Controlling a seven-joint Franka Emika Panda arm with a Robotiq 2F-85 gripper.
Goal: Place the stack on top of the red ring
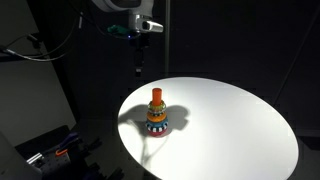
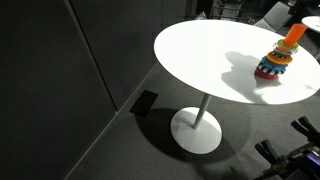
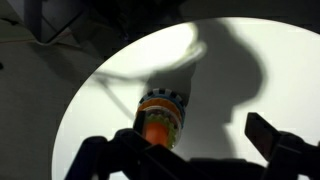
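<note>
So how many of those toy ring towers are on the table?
1. The ring tower stands upright on the round white table, left of its middle in an exterior view. No loose ring shows beside it; one could be hidden underneath.

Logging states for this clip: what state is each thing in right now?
Stack: upright on the table, not held.
Red ring: seemingly under the stack's base; none lies loose.
Gripper: raised over the stack, jaws open, empty.
</note>
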